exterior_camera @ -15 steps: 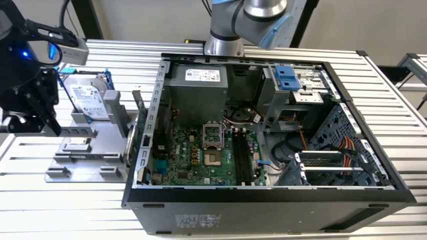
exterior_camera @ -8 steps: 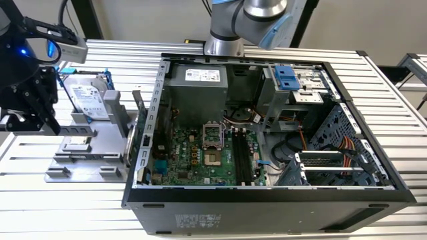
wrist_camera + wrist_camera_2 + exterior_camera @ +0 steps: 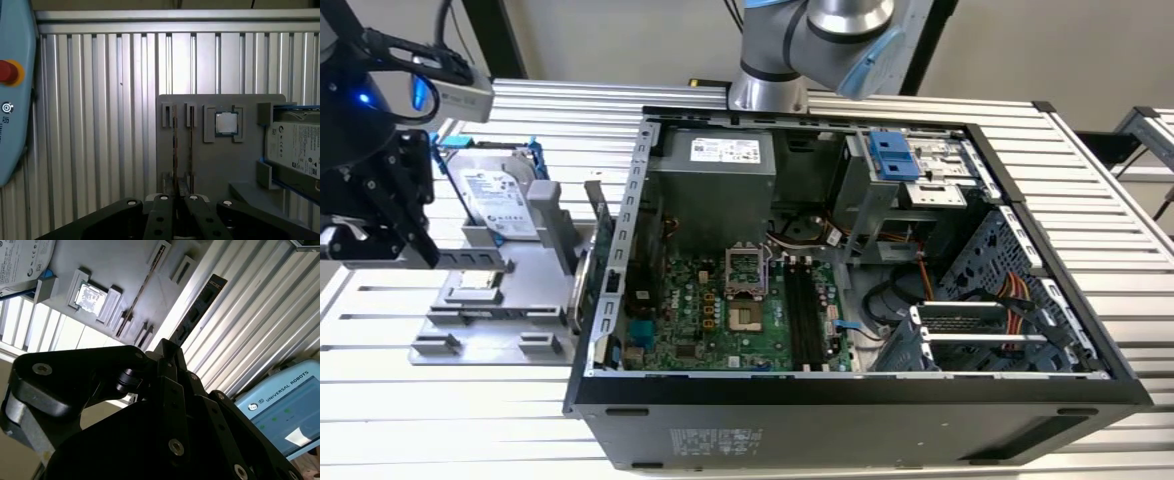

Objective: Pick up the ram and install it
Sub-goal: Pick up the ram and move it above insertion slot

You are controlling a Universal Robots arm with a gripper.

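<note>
ram [image 3: 199, 307]: held near its middle, long axis level and across the fingers' line, an end sticking out on each side (chip face shows in the second wrist view) | gripper [image 3: 167, 347]: jaws nearly together, clamped on the stick | place: by grey tray [image 3: 494, 335], 9 o'clock of open case [image 3: 854, 385] in the exterior view

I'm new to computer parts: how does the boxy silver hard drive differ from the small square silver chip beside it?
The boxy silver hard drive is far bigger than the small square silver chip. The drive carries a white printed label and sits in a blue frame; the chip is plain, between grey brackets. Both rest on the grey holder.
</note>
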